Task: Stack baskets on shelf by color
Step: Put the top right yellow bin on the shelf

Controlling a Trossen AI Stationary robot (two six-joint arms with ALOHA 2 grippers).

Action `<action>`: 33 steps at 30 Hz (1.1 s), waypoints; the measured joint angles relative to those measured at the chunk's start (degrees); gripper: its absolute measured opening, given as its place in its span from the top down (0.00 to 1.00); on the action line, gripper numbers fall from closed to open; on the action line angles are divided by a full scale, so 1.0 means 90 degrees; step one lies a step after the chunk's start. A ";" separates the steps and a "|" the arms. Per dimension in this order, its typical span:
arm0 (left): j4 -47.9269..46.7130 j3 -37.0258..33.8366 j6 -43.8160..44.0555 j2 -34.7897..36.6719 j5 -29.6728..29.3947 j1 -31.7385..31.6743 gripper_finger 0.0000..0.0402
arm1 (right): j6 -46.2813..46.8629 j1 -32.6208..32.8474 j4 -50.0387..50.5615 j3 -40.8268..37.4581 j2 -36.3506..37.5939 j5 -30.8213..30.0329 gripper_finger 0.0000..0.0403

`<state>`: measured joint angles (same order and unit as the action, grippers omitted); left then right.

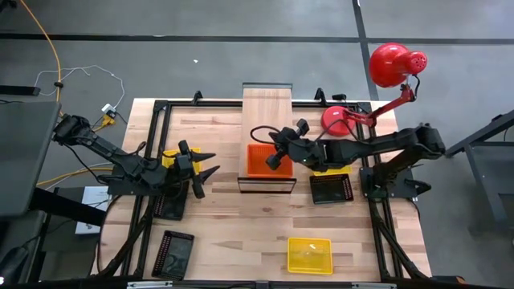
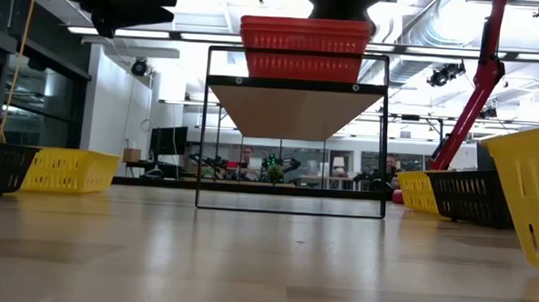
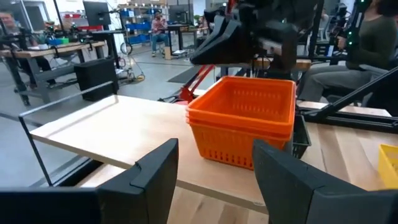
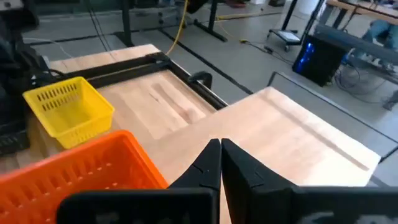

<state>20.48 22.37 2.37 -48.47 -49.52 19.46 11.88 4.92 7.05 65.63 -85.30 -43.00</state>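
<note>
A stack of orange baskets [image 1: 259,160] [image 3: 242,118] [image 2: 301,43] rests by its bottom on the near end of the shelf [image 1: 267,112] [image 3: 124,130] [image 4: 292,137]. My right gripper [image 1: 273,160] [image 4: 219,152] is shut and hovers at the stack's top, by its rim towards the table's far side. In the right wrist view the orange rim [image 4: 81,174] lies beside the fingers. My left gripper [image 1: 210,164] [image 3: 214,180] is open, higher than the shelf, left of the stack and pointing at it. My right gripper comes at the orange stack's top rim [image 3: 249,81] slanting down from the table's right. I cannot tell whether its shut fingers touch the rim. The stack sits upright on the shelf.
A yellow basket [image 1: 309,254] and a black basket [image 1: 175,253] lie near the table's near edge. Another black basket [image 1: 330,189] and a yellow one [image 1: 337,167] sit under the right arm. Yellow [image 1: 170,156] and black [image 1: 169,205] baskets sit under the left arm. A red lamp [image 1: 393,68] stands far right.
</note>
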 joint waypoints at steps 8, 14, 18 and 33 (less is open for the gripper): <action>-0.0060 0.0099 -0.0546 0.0122 -0.0042 0.0042 0.52 | -0.0719 0.0076 -0.0229 0.0001 0.0256 -0.0032 1.00; -0.1405 0.0614 -0.0616 0.0667 0.0374 0.0102 0.52 | -0.0859 0.0311 0.1454 0.0007 0.1001 0.0206 1.00; -0.2471 0.0763 -0.0414 0.1010 0.1131 0.0027 0.52 | -0.0350 0.0478 0.3048 0.0006 0.1408 0.0494 1.00; -0.3870 0.0614 0.0523 0.1389 0.1508 -0.0335 0.52 | 0.3068 0.0970 0.5444 -0.1235 0.2379 0.0659 1.00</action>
<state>-14.35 27.89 7.08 -35.97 -35.95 16.45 39.50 13.66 56.04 54.51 -63.89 -37.07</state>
